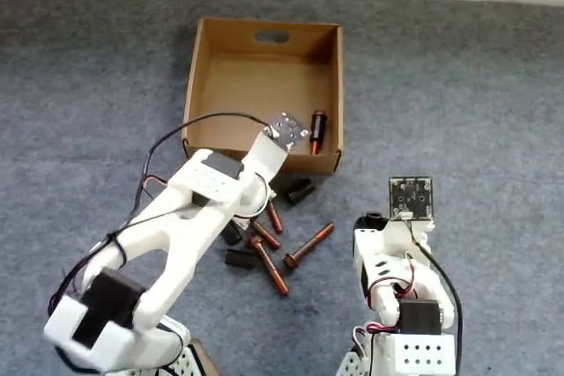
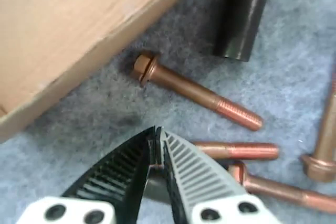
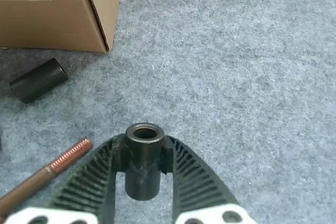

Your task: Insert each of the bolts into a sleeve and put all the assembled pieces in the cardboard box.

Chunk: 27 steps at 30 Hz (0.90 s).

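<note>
**Black sleeve clamped upright, bolt hand not loaded yet**

My right gripper (image 3: pixel 143 150) is closed snug around a black sleeve (image 3: pixel 142 179). It's standing on end with the bore facing up, I reckon so a bolt can go straight in from above. It's parked well off to the side of the cardboard box (image 1: pixel 196 77), away from the clutter.

My left gripper (image 2: pixel 157 134) hangs low over the loose copper bolts (image 1: pixel 269 266), right in front of the box's front wall. Its jaws are pinched together, with nothing between the tips that I can make out. The closest bolt (image 2: pixel 194 93) lies flat just past the tips, and a spare sleeve (image 2: pixel 240 19) sits beyond it.

One assembled piece (image 1: pixel 317 132) is already in the box, up against the front wall. My guess is the left has to spread its jaws and take that bolt by the shank next.
</note>
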Tool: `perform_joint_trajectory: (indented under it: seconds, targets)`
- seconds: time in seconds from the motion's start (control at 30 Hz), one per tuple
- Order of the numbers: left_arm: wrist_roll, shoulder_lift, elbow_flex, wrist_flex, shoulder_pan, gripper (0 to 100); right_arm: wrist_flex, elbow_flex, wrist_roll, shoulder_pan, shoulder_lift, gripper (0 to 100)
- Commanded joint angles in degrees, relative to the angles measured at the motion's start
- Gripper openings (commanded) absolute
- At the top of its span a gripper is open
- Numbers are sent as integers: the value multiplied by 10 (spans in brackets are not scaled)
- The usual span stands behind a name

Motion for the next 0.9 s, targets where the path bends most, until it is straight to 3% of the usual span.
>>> perform_joint_trajectory:
  seconds: [0.0, 0.2, 0.4, 0.57, 0.7, 0.87]
  targets:
    - [-4, -64, -4, 33, 0, 16, -1, -3, -2, 7, -5, 7]
    - [-51, -102, -3, 76, 0, 16, 0, -3, -2, 7, -5, 7]
    - [-15, -69, -3, 73, 4, 38, 0, -3, -2, 7, -5, 7]
    - [163, -35, -7, 72, 2, 155, 0, -2, -2, 7, -5, 7]
    - [328, -31, -5, 72, 4, 161, 0, -2, -2, 7, -5, 7]
    - [433, -27, -4, 72, 3, 164, 0, -2, -2, 7, -5, 7]
